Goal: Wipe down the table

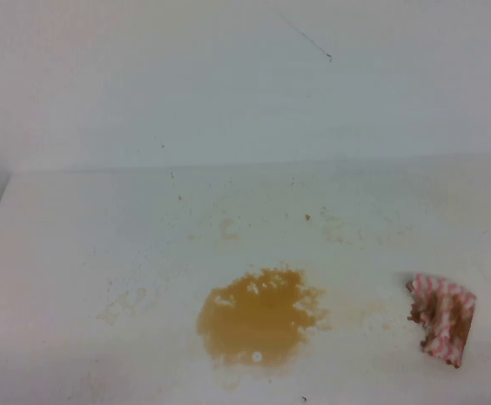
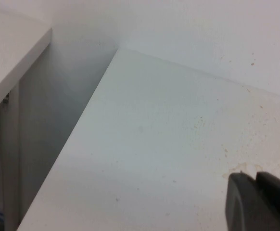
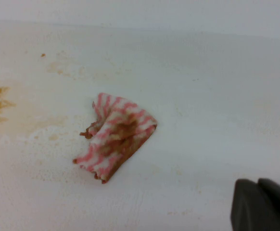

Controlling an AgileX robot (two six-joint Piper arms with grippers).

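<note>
Crumpled pink-striped cloth (image 1: 442, 316), brown-stained, right of ragged amber puddle (image 1: 258, 321) on white surface (image 1: 77, 253). Left hand (image 2: 256, 180) above bare edge, right hand (image 3: 259, 184) near cloth; both closed, empty.

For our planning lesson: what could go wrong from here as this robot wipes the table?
The cloth is already brown-stained, so it may smear the orange spill rather than lift it. The right pincer, hovering shut near the cloth, might shove it instead of gripping. The left pincer, shut, sits at the left edge of the table, far from both.

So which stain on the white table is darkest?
The big orange-brown puddle, front centre; others are faint smears. Left gripper hovers at the table's left edge, right gripper near the pink-striped cloth.
</note>
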